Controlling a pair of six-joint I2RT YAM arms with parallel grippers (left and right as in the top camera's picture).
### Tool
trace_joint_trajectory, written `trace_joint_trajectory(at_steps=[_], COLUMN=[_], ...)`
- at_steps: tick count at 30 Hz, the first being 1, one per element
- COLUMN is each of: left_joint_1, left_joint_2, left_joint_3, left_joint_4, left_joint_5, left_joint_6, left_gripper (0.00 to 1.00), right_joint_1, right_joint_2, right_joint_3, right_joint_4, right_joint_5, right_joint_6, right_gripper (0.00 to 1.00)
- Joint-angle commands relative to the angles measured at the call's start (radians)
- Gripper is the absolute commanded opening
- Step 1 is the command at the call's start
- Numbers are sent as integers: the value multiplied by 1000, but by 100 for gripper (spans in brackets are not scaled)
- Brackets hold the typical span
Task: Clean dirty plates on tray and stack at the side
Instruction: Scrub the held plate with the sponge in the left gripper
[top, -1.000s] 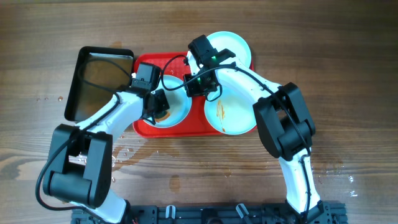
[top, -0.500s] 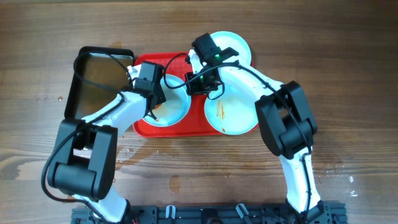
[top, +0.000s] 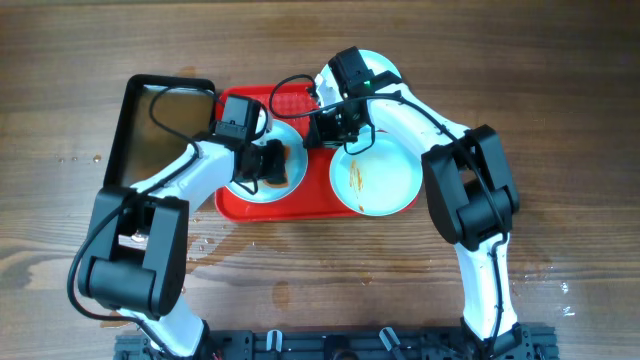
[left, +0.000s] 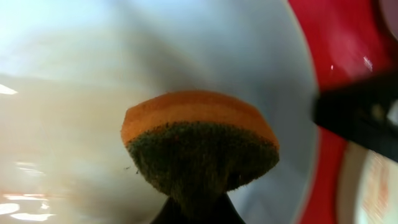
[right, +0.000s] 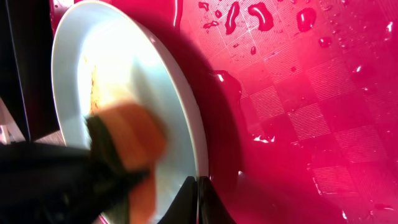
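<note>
From where I stand, the work centres on the large red rectangular plastic tray (top: 310, 197) with its raised rim, and both arms meet over its left half. There lies 1 of the 3 round pale mint-white plastic plates (top: 250, 187). The right jaws are pressed together on that plate's rim on the side toward the tray's middle. The right wrist view shows the thin edge (right: 186, 155) running down into them. I judge the pinch is there to stop the plate skating on the tray floor (right: 298, 93), which is wet and beaded with drops. A shadow beneath hints that the rim is tipped up a little. The left jaws are pinching an orange foam sponge with a dark green scouring face (left: 200, 146). They squeeze it low so that it bulges, with the orange side turned to the plate's inside (left: 186, 50), which suits wiping. So this plate sits under the left jaws and between the right ones. A second plate with thin brown smears (top: 380, 185) fills the tray's right half, untouched and apart from both jaws. A third plate (top: 388, 72) sits at the tray's far right corner, partly hidden by the right arm (top: 420, 125). A black metal pan (top: 160, 130) lies just beside the tray's left end on the wooden bench (top: 560, 120). No plate lies off the tray, so the stack is not yet begun.
</note>
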Motion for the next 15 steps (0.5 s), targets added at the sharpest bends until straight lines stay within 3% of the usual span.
trace_joint_trajectory(at_steps=[1, 3, 9, 15], left_joint_1=[24, 54, 165, 229], left_joint_2=[70, 70, 50, -39], left_joint_3=[-53, -53, -51, -49], left_joint_4=[-13, -9, -21, -32], left_joint_5=[51, -8, 2, 1], left_joint_6=[11, -55, -84, -83], left_gripper=[4, 4, 4, 5], right_joint_1=[5, 6, 6, 16], right_joint_2=[20, 20, 20, 20], right_joint_3=[-12, -13, -50, -57], right_joint_4=[0, 3, 39, 48], right_joint_5=[-64, -56, -38, 18], right_joint_6=[-32, -27, 4, 63], right_gripper=[4, 4, 5, 27])
